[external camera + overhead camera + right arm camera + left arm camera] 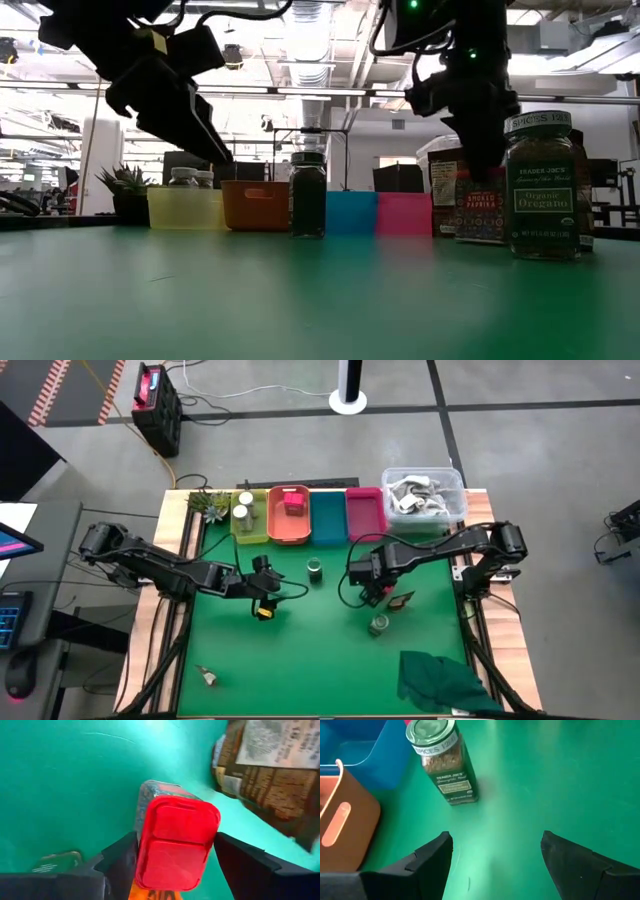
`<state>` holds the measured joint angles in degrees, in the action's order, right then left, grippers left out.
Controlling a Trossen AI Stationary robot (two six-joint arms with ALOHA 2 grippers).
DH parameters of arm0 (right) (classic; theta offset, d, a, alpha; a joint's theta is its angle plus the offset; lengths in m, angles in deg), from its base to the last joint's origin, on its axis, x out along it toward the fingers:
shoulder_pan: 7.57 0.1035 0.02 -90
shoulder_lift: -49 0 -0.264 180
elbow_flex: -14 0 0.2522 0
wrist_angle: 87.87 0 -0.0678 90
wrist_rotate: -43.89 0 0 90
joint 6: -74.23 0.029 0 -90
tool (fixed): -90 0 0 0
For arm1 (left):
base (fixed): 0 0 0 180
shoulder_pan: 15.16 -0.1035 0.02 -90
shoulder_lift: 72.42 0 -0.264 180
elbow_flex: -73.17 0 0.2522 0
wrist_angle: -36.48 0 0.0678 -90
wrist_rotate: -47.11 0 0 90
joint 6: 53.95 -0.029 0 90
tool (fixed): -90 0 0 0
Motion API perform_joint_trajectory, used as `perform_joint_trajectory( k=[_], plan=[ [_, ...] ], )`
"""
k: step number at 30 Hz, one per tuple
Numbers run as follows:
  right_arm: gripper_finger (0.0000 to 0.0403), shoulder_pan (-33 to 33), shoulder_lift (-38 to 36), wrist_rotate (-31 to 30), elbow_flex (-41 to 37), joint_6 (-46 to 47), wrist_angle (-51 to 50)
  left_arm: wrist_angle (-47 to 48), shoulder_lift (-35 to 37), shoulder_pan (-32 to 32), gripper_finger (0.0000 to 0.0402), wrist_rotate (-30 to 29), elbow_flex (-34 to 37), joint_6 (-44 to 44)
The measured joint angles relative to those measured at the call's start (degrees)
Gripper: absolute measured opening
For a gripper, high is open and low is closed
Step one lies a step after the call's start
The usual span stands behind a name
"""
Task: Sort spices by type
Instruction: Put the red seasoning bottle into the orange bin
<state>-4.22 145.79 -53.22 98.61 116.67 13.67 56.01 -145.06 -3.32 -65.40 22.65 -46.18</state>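
While the desk (300,650), spread with green, carries everything, the work sits in its middle and far half. Along the far edge runs a row of trays: the yellow tray (262,530) holds two white-capped jars (242,506), the orange tray (290,532) holds a pink-red packet (294,504), and the blue tray (328,520) and pink tray (364,516) look bare. A clear bin (455,492) of white pieces stands at the far right, and a folded dark green cloth (440,678) lies at the near right.

The right gripper (174,851) hangs low over the desk right of centre, its jaws standing either side of a red-lidded spice tin (175,842); whether the pads already press its sides I cannot tell. A dark sachet (402,600) lies just beside it and a green-lidded oregano jar (542,185) stands near, toward the front. The step in hand looks like picking up this tin. To do it well, the jaws should close squarely on the tin's flat sides below the lid, then lift straight up, so neither the sachet nor the oregano jar is knocked.

The left gripper (495,855) waits left of centre, jaws wide and holding nothing, pointed at another green-lidded jar (444,765) standing upright near the blue tray. A small item (208,678) lies alone at the near left.
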Motion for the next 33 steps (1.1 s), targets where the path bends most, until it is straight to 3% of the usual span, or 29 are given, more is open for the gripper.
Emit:
perform_joint_trajectory(
  k=[17,25,30,33],
  plan=[
    [0.0286,0.7,0.2,1.3,-0.1,-2.6,2.3,-0.3,0.0,-0.1,0.0290,-0.6,0.0,-2.1],
    [0.0267,0.7,7.0,3.3,0.2,-7.9,3.7,-0.2,0.1,-0.1,0.0290,-0.7,0.0,-2.2],
    [0.0227,0.6,8.1,3.4,3.3,-10.4,3.4,1.8,4.4,0.1,0.0290,-1.0,-0.2,-2.5],
    [0.0227,0.1,7.9,3.4,5.7,-11.9,3.2,3.6,9.5,0.1,0.0290,-1.4,-0.2,-2.6]
  ],
)
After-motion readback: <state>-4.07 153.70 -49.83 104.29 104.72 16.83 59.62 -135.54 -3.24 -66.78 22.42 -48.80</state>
